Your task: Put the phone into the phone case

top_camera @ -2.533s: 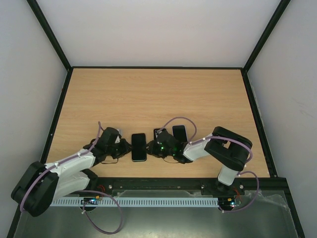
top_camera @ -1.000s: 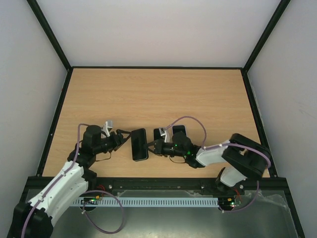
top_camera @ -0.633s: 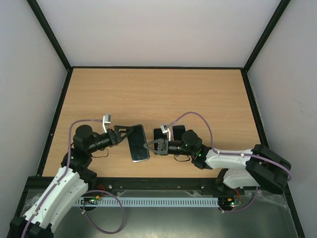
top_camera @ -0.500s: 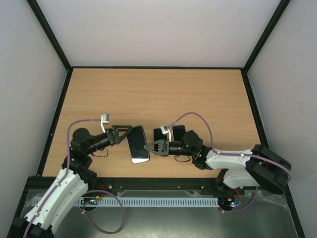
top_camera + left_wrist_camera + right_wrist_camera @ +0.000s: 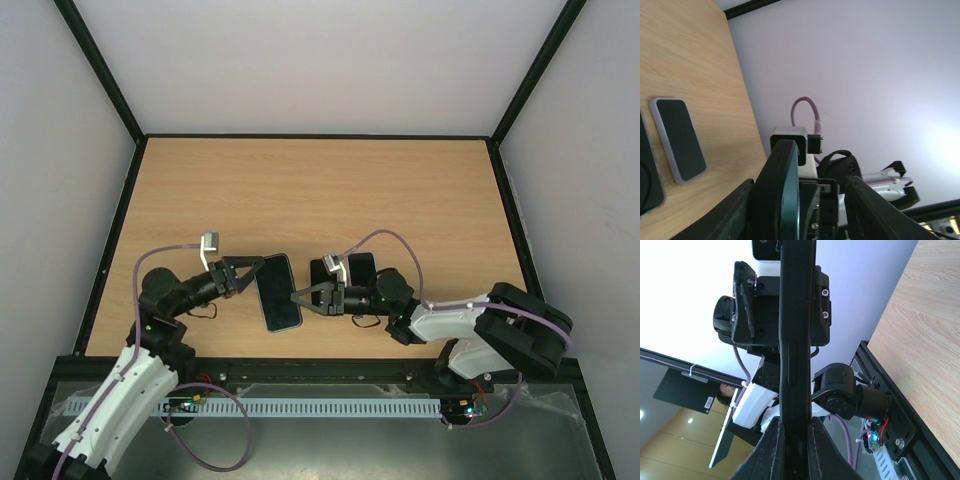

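A dark phone (image 5: 280, 293) with a black, case-like rim hangs tilted above the table's near middle. My right gripper (image 5: 298, 297) is shut on its right edge. In the right wrist view the fingers (image 5: 773, 450) pinch the black edge (image 5: 796, 340), which has a raised side button. My left gripper (image 5: 256, 272) is open at the phone's left edge. In the left wrist view the phone (image 5: 782, 195) rests against the left finger (image 5: 730, 210), with a gap to the other finger. I cannot tell whether phone and case are fully seated.
Two more dark slabs lie flat on the table by the right arm (image 5: 322, 272) (image 5: 362, 266). In the left wrist view one (image 5: 677, 140) has a pale grey rim. The table's near edge and black rail (image 5: 320, 365) run just below the arms.
The phone lay flat on the table 2.5 s ago. It is now lifted and tilted between the grippers, and both grippers have risen; the left gripper's fingers have spread.
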`<state>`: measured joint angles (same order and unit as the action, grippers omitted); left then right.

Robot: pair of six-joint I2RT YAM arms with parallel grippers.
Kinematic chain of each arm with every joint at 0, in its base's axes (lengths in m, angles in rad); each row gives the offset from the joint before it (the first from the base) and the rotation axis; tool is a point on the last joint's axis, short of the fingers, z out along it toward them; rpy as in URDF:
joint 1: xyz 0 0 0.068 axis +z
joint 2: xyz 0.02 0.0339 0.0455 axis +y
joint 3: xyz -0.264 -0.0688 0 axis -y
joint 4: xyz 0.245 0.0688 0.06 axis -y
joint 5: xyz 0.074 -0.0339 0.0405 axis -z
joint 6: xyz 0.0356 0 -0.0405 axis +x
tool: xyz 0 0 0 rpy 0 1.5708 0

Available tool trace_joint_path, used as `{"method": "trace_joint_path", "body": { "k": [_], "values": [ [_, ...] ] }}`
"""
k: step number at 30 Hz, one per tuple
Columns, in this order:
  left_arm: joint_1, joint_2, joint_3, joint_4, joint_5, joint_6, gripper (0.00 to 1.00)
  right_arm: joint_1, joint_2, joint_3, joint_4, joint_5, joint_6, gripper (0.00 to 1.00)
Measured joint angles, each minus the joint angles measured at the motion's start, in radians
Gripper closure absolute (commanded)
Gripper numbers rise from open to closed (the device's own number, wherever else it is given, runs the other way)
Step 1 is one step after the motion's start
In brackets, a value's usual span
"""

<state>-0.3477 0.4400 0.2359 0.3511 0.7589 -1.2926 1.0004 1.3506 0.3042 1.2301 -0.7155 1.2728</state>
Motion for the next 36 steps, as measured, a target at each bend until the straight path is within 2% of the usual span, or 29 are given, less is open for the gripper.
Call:
{"method": "trace_joint_path", "body": {
  "k": [2, 5, 14, 22, 25, 28, 36],
  "values": [
    [0.0, -0.019, -0.007, 0.007, 0.0, -0.018, 0.52, 0.0, 0.013, -0.01, 0.034, -0.006, 0.018, 0.98],
    [-0.001, -0.034, -0.013, 0.014, 0.001, -0.041, 0.59, 0.0, 0.016, -0.025, 0.073, -0.011, 0.041, 0.98],
    [-0.001, -0.048, -0.027, 0.033, -0.004, -0.083, 0.95, 0.0, 0.013, -0.031, 0.122, -0.016, 0.079, 0.98],
    [-0.001, -0.061, -0.033, -0.01, -0.016, -0.05, 0.97, 0.0, 0.024, -0.035, 0.131, -0.019, 0.105, 0.98],
    [-0.001, -0.059, -0.031, -0.037, -0.018, -0.035, 0.82, 0.0, 0.028, -0.04, 0.129, -0.015, 0.109, 0.98],
    [-0.001, -0.049, -0.021, -0.056, -0.021, -0.023, 0.61, 0.0, 0.031, -0.04, 0.129, -0.008, 0.114, 0.98],
    [-0.001, -0.037, -0.008, -0.103, -0.023, 0.005, 0.32, 0.0, 0.029, -0.04, 0.13, 0.095, 0.149, 0.98]
  ]
}}
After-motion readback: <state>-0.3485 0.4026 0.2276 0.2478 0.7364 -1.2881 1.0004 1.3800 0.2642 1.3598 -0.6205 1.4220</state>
